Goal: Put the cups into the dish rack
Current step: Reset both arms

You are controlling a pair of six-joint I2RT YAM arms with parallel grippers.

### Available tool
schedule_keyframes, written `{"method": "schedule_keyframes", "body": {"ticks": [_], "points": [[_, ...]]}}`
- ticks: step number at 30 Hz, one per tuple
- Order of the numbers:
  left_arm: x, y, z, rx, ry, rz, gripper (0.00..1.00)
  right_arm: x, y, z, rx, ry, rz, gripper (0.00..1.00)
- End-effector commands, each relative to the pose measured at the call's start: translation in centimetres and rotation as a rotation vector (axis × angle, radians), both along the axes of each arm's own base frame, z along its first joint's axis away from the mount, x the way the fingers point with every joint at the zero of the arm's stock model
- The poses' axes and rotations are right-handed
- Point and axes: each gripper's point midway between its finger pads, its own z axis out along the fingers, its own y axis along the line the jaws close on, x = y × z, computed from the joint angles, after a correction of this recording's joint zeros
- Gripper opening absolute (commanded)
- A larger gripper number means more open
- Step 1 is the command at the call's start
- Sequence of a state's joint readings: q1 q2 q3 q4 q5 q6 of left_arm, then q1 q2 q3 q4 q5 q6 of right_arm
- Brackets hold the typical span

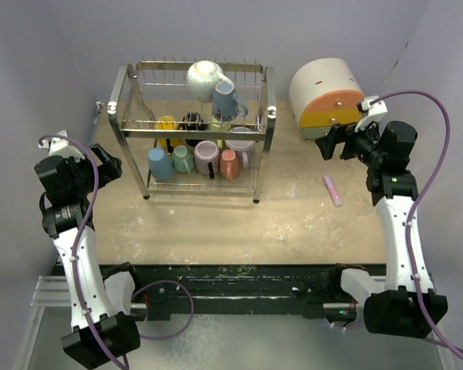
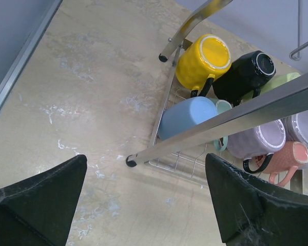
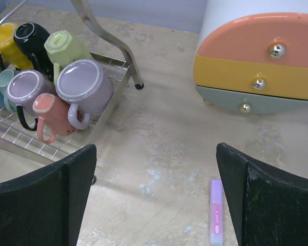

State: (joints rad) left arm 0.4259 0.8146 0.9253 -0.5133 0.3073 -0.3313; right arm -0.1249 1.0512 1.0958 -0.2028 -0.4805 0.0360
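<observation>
The silver wire dish rack [image 1: 199,64] stands at the back centre of the table. On its top tier lie a pale round cup [image 1: 204,77] and a blue cup [image 1: 229,100]. The lower tier holds several cups, among them yellow [image 2: 203,61], black [image 2: 244,77], light blue [image 2: 187,118], lavender [image 3: 25,89], purple [image 3: 84,87], salmon [image 3: 51,113] and pale green [image 3: 66,48]. My left gripper [image 1: 108,166] hovers open just left of the rack, over its front left foot, holding nothing. My right gripper [image 1: 332,142] is open to the rack's right, above bare table, with nothing between its fingers.
A rounded cream drawer box [image 1: 324,96] with orange, yellow and grey-green drawer fronts sits at the back right. A small pink stick [image 1: 332,190] lies on the table under my right arm. Grey walls close in the left, back and right sides.
</observation>
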Motion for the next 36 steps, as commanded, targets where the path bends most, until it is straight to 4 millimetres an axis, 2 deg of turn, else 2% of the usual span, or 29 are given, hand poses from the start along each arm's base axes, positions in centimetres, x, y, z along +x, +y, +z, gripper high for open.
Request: {"method": "schedule_keyframes", "body": {"ticks": [1,20,36], "points": [[0.1,0.0,2.1,0.019,-0.058,-0.007,0.99,0.0,0.0,2.8,-0.004,-0.084,-0.002,1.00],[-0.2,-0.3,1.0,0.008,-0.032,-0.021,0.99,-0.2,0.3,1.5,-0.002,-0.064,0.016,1.00],[-0.2,-0.8,1.2,-0.010,-0.039,-0.039,0.99,-0.4,0.4,1.3,0.003,-0.059,0.024,1.00]]}}
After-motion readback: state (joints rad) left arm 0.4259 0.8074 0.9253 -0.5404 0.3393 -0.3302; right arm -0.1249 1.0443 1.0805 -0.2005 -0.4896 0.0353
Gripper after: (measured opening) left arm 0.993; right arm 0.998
